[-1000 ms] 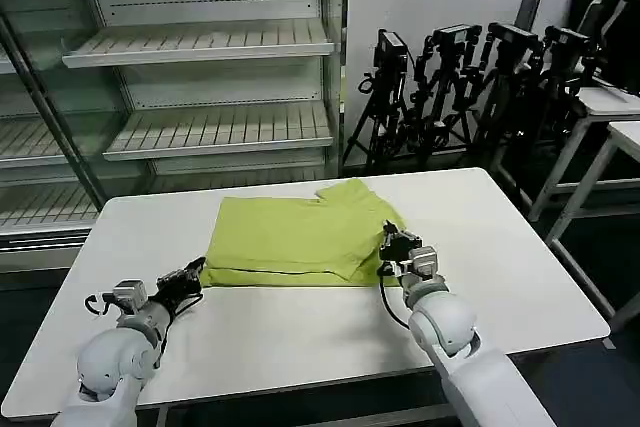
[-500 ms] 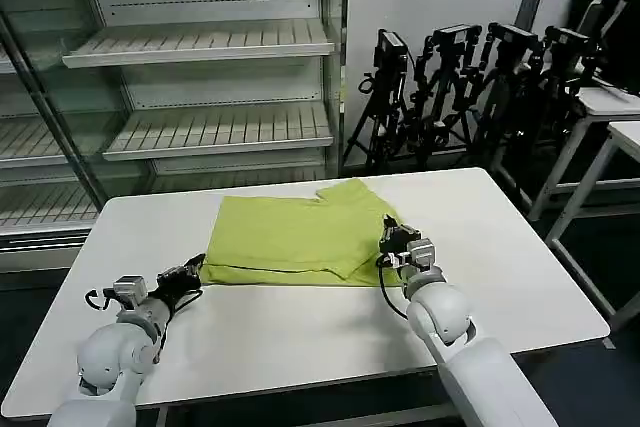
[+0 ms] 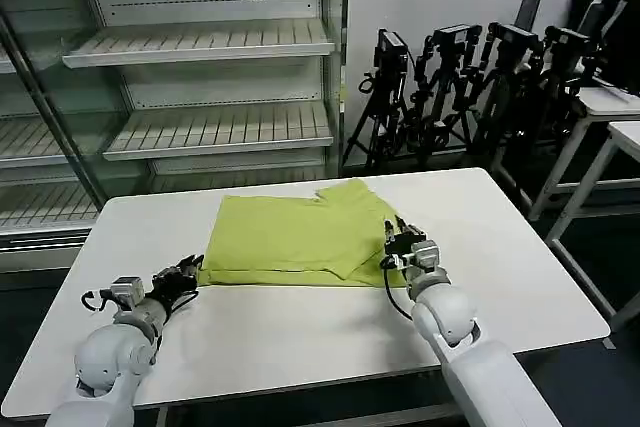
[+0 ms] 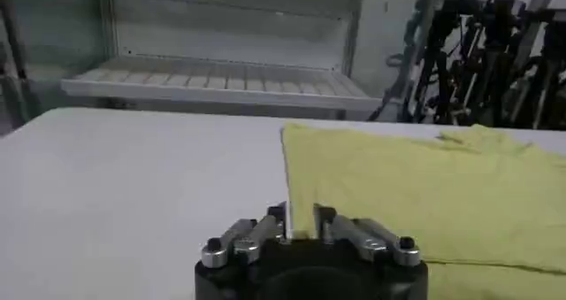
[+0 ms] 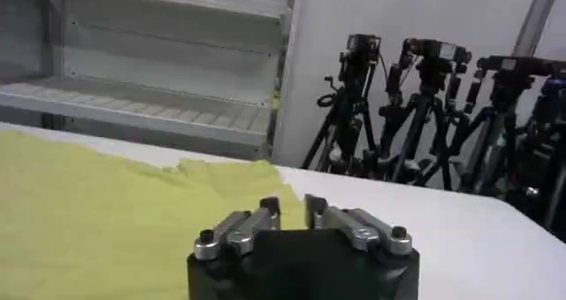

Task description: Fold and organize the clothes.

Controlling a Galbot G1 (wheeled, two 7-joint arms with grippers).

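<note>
The lime T-shirt (image 3: 295, 237) lies flat in a rough rectangle in the middle of the white table (image 3: 300, 337), one sleeve sticking out at its far right. My left gripper (image 3: 188, 272) lies low on the table at the shirt's near left corner (image 4: 305, 226), jaws nearly together with the fabric edge between them. At the shirt's near right edge (image 5: 221, 196) is my right gripper (image 3: 398, 242), closed the same way on the cloth there. The shirt (image 4: 424, 187) spreads away beyond the left fingers (image 4: 274, 218).
Metal shelving (image 3: 200, 47) stands behind the table. Black tripods (image 3: 470, 87) fill the back right, and other white tables (image 3: 610, 117) stand at the far right. Bare tabletop lies in front of the shirt and on both sides.
Both grippers shifted only slightly at the shirt's near corners, the right one a little to the right. The shirt has hardly moved.
</note>
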